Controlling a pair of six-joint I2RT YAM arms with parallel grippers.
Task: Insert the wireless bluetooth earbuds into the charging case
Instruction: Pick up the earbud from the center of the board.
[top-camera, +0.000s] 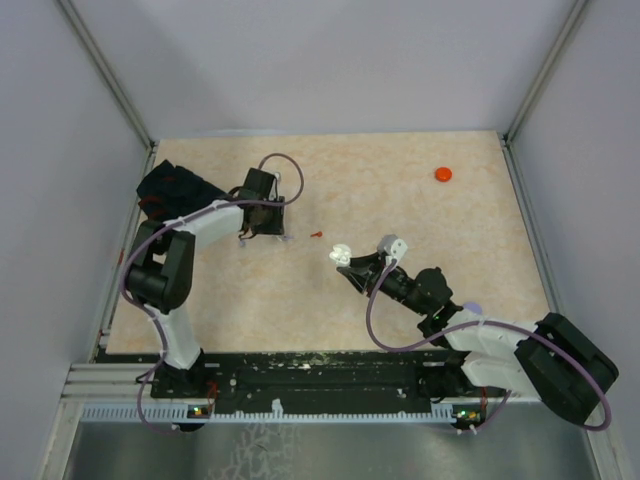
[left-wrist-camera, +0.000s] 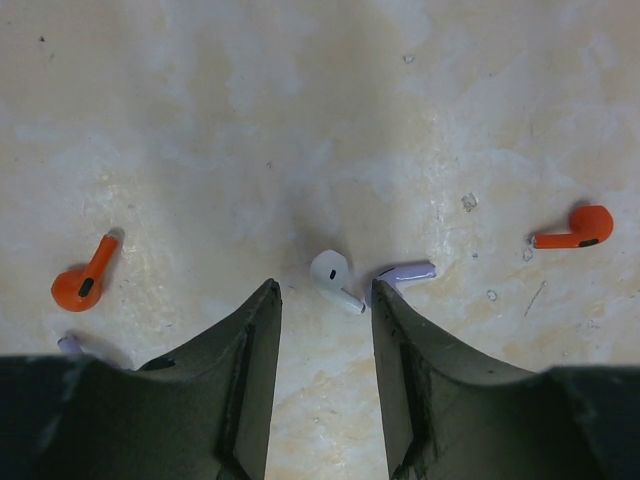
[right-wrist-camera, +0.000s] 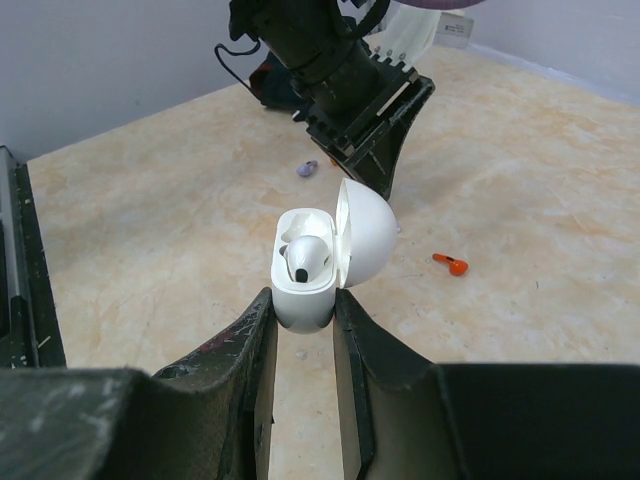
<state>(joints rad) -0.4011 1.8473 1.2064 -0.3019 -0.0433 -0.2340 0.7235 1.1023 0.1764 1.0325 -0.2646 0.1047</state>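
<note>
White earbud (left-wrist-camera: 331, 272): flat on surface (left-wrist-camera: 300, 120), long axis slanted, stem pointing back toward left end effector (left-wrist-camera: 322, 303).
Left end effector: jaws apart, gripping nothing.
Charging case (right-wrist-camera: 303, 295): lid open, seated earbud (right-wrist-camera: 305, 257) inside.
Right end effector (right-wrist-camera: 303, 318): clamped on charging case.

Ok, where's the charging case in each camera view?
Top external: the case is near the table's middle, held by the right gripper.
Left wrist: not in it.
Right wrist: the case is at the centre, lid open, a white earbud inside.
Shared landmark: the left gripper, left of the case from above and behind it in the right wrist view.
</note>
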